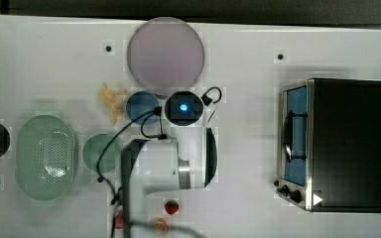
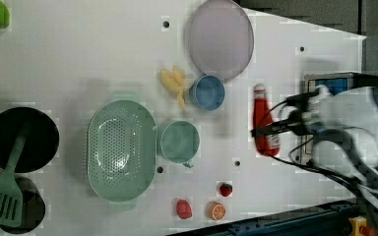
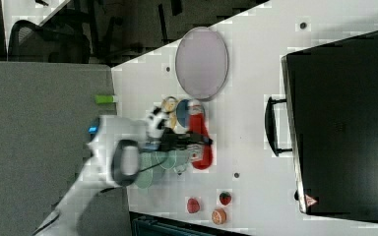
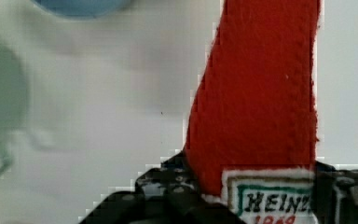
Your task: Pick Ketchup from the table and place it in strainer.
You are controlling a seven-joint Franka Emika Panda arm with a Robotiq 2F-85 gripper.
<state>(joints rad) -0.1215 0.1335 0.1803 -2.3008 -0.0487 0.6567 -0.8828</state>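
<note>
gripping the ketchup [image 4: 261, 93] bottle, end effector [image 4: 256, 196] fingers [image 4: 168, 186] either side of label

The Ketchup [image 4: 261, 93] is cut off by the wrist view's edges, its label partly hidden between the gripper [image 4: 256, 196] fingers.

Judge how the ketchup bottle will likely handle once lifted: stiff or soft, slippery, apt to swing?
The Ketchup has a fuzzy, stitched-looking red surface, so it is probably soft and not slippery. The tool is shut across its lower body at the label, so the long neck end may droop. It looks light.
</note>
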